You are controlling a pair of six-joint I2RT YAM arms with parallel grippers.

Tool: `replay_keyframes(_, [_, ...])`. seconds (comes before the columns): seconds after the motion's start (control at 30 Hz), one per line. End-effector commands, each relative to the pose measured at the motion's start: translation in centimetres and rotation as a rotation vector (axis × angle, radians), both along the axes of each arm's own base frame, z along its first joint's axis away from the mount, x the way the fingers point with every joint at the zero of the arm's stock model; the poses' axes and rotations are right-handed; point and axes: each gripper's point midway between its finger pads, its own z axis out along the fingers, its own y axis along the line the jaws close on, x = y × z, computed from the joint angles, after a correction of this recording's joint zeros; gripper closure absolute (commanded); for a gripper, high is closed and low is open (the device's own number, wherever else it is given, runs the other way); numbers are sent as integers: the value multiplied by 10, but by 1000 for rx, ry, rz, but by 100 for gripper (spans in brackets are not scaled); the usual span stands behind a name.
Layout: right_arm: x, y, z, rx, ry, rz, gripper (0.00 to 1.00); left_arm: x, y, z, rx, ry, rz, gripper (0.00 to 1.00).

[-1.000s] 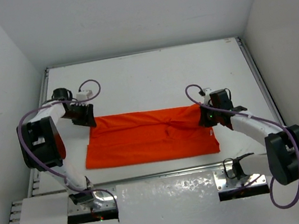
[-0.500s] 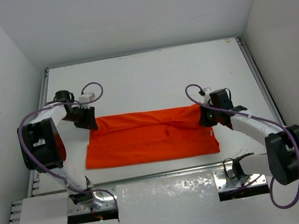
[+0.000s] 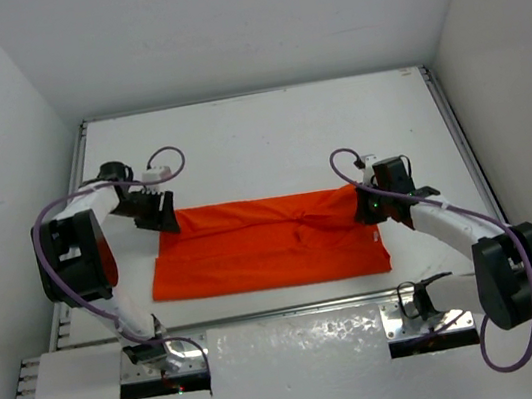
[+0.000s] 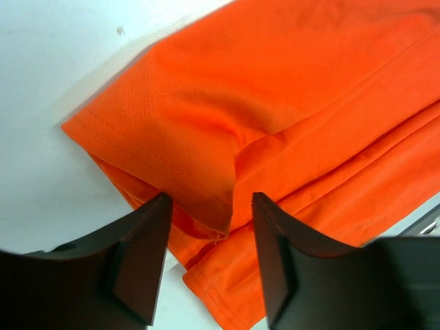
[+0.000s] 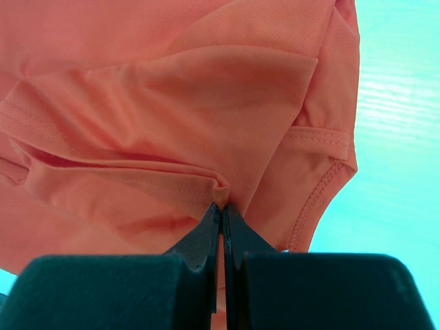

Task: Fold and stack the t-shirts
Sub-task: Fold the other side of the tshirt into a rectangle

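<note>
The orange-red t-shirt (image 3: 268,245) lies on the white table as a long strip folded lengthwise, running left to right. My left gripper (image 3: 161,219) hovers at its far left corner. In the left wrist view this gripper (image 4: 210,201) is open, with the folded corner of the t-shirt (image 4: 289,103) lying loose between and below the dark fingers (image 4: 141,254). My right gripper (image 3: 367,210) sits at the strip's right end. In the right wrist view it (image 5: 222,206) is shut on a small pinched fold of the t-shirt (image 5: 172,103), beside a sleeve hem.
White walls close in the table on the left, back and right. A metal rail (image 3: 460,143) runs along the right edge. Both arm bases stand on a shiny plate (image 3: 299,341) at the near edge. Purple cables (image 3: 164,160) loop off both wrists.
The left gripper has shifted slightly along the shirt's far left corner, its jaws narrowing and widening again. The right gripper and the shirt have stayed as they were.
</note>
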Motion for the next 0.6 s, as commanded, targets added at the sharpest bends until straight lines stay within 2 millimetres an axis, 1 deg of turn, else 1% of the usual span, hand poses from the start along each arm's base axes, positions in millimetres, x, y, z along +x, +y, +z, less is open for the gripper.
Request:
replay_keyframes(0.0, [15,2,14,-7,-56,11,100,22,-10,35,-46,-116,-21,49])
replay_keyframes(0.07, [15,2,14,-7,-56,11,100,29,-9,42,-39,-159,-6,47])
replay_keyframes(0.1, [15,1,15,-7,-56,10,100,29,-8,43,-33,-169,-4,47])
replay_keyframes(0.13, [15,1,15,-9,-55,12,100,30,-6,47,-19,-191,-2,47])
replay_keyframes(0.17, [14,1,15,-9,-55,13,100,31,-4,47,-7,-206,-3,50])
replay_keyframes(0.27, [14,1,14,-10,-55,11,100,18,0,37,27,-167,-16,55])
replay_keyframes(0.37, [15,2,13,-6,-59,11,100,8,3,21,49,-105,-17,56])
replay_keyframes(0.47, [15,2,14,-1,-59,11,100,10,7,17,68,-99,8,56])
replay_keyframes(0.57, [16,3,14,-3,-57,17,100,14,4,16,71,-103,-2,56])
